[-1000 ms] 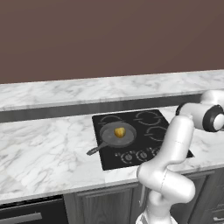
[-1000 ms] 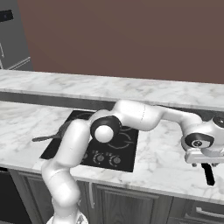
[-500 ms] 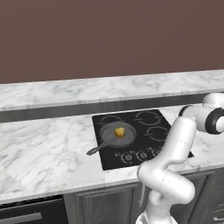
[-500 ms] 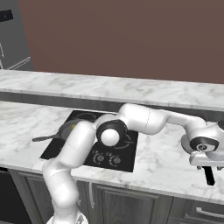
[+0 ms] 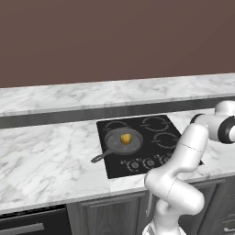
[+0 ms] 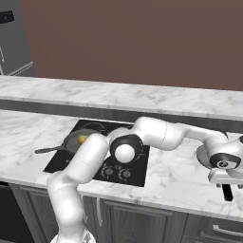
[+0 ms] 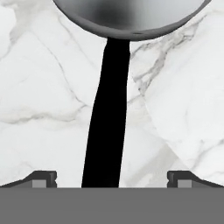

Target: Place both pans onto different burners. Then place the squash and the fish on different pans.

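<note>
The jaws (image 7: pixel 112 177) stand wide open over the black handle (image 7: pixel 107 113) of the silver pan (image 7: pixel 131 15) — one fingertip on each side of the handle, neither touching it. This pan lies on the marble table (image 6: pixel 175 175) near its front edge, well to the right of the cooktop (image 5: pixel 142 142). The dark skillet (image 5: pixel 121 140) sits on the cooktop's front-left burner with the squash (image 5: pixel 125 138) in it — its handle points toward the table's front-left.
</note>
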### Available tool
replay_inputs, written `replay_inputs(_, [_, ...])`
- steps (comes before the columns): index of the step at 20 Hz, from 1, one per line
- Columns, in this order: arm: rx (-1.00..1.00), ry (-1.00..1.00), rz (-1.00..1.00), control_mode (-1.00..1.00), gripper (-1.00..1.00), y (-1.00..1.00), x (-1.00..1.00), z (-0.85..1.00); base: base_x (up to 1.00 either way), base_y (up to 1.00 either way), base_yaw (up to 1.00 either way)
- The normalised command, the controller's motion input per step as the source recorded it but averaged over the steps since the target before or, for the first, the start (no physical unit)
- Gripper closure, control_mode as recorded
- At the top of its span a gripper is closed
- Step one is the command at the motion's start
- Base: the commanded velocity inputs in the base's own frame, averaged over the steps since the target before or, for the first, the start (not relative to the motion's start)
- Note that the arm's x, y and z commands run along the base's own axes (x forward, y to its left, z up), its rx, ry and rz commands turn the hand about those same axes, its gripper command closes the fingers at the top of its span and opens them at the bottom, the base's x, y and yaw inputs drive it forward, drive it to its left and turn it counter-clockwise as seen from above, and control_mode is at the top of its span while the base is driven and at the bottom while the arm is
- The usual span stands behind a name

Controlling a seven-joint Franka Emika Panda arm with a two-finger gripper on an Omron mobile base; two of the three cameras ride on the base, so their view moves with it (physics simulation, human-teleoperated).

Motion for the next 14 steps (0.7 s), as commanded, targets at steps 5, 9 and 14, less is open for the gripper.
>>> replay_inputs(5, [0.00, 0.00, 0.00, -1.00, -1.00, -0.01, 0.00, -0.21, 0.00, 0.00, 0.00])
replay_inputs(9, [0.00, 0.00, 0.00, -1.00, -1.00, -0.01, 0.00, -0.24, 0.00, 0.00, 0.00])
replay_inputs(14, [0.00, 0.00, 0.00, -1.00, -1.00, 0.00, 0.00, -0.22, 0.00, 0.00, 0.00])
